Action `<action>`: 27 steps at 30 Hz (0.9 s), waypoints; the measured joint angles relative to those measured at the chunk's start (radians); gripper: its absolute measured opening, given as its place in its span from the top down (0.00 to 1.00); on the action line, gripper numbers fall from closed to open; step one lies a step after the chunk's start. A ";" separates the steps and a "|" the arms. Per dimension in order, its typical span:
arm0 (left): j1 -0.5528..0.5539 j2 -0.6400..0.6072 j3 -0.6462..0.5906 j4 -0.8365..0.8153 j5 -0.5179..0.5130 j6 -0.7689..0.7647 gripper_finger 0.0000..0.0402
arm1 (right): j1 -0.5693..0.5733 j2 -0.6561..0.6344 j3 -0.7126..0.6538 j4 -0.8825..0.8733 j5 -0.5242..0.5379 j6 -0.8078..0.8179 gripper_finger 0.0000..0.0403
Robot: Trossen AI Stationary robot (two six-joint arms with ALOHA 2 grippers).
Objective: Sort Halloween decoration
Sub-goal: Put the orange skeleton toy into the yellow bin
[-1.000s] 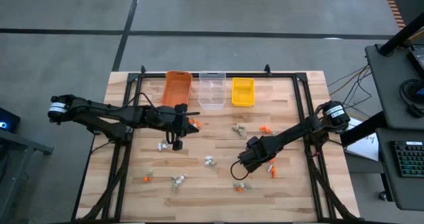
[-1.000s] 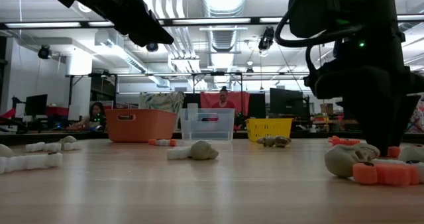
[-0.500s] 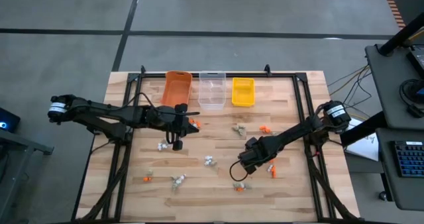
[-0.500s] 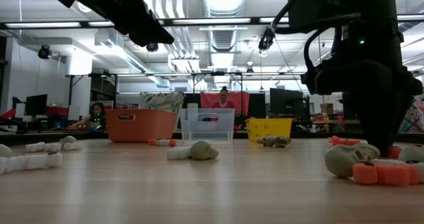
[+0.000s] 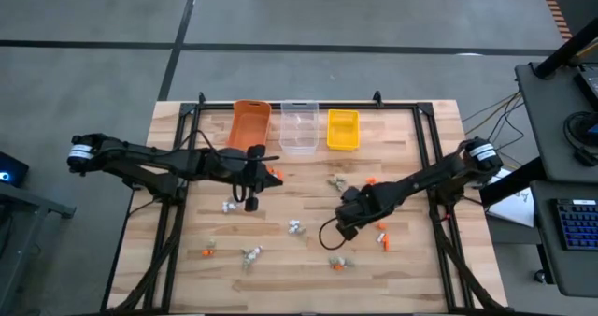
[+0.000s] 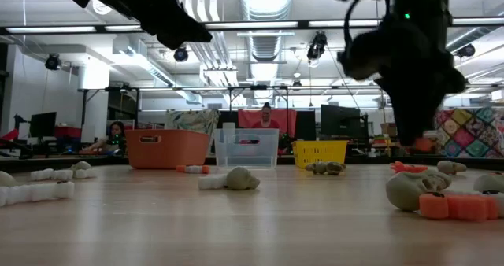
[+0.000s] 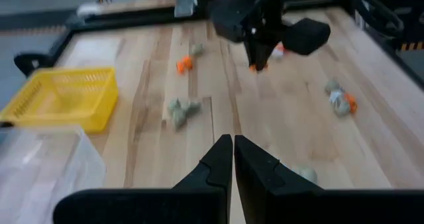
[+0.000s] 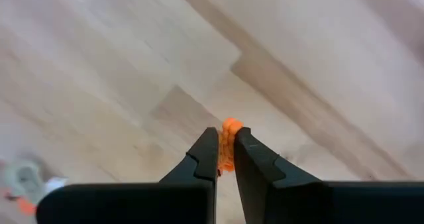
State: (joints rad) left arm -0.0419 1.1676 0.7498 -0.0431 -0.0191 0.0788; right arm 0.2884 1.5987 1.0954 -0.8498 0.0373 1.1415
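Observation:
The Halloween decoration is several tiny orange, white and grey-tan trinkets scattered on the wooden table (image 5: 411, 260), such as a grey one (image 5: 336, 182) and a white one (image 5: 295, 227). My right gripper (image 8: 226, 144) is over the table's right half (image 5: 350, 224) and is shut on one orange trinket (image 8: 229, 135). It also shows in the low view (image 6: 417, 140). My left gripper (image 7: 232, 148) is shut with nothing in it. It hovers left of centre (image 5: 271, 161), near the bins. My right gripper pinches the small orange trinket (image 8: 230, 127) between its two fingertips (image 8: 207, 148), coming from above and pointing steeply down. The trinket is lifted clear of the table, as the low view shows (image 6: 425, 144), and it sticks out just past the fingertips.
An orange bin (image 5: 250, 124), a clear bin (image 5: 299, 127) and a yellow bin (image 5: 342, 129) stand in a row at the table's far edge. A black frame rail (image 5: 425, 148) runs along the sides. More trinkets lie close to the near edge (image 5: 250, 254).
My right gripper has shut on the orange trinket and risen, lifting it clear of the table. It has drifted slightly toward the far edge and its wrist has rolled a little. The left arm has kept still.

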 joint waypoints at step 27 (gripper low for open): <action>0.000 -0.052 0.003 0.067 0.000 0.006 1.00 | -0.497 0.037 0.352 0.049 0.093 -0.750 0.94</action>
State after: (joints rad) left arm -0.0420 1.1160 0.7532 0.0241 -0.0193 0.0853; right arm -0.2087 1.6356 1.4471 -0.8012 0.1301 0.3916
